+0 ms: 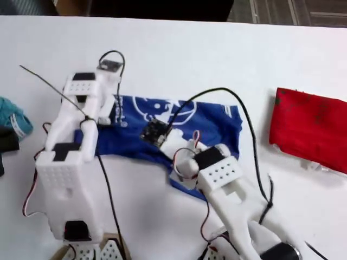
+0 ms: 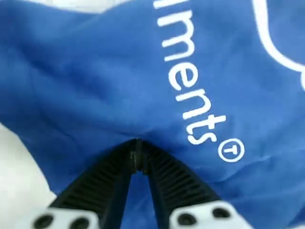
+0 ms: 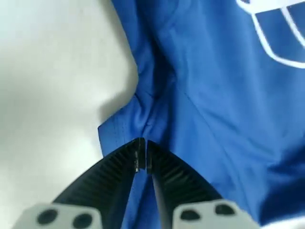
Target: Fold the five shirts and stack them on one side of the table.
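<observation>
A blue shirt [image 1: 209, 124] with white print lies spread across the middle of the table. My left gripper [image 2: 137, 158] sits at the shirt's left end, shut on a pinch of blue cloth [image 2: 95, 86] beside the white lettering [image 2: 190, 81]. At the shirt's near edge, my right gripper [image 3: 142, 153] is shut on a fold of the blue shirt [image 3: 214, 95], close to its hem. A folded red shirt [image 1: 312, 127] lies at the table's right side. The two white arms cover parts of the blue shirt in the high view.
A teal cloth [image 1: 13, 116] with a dark item beside it lies at the left edge. Black cables [image 1: 246, 116] loop over the blue shirt. The white table [image 1: 217, 54] is bare toward the back.
</observation>
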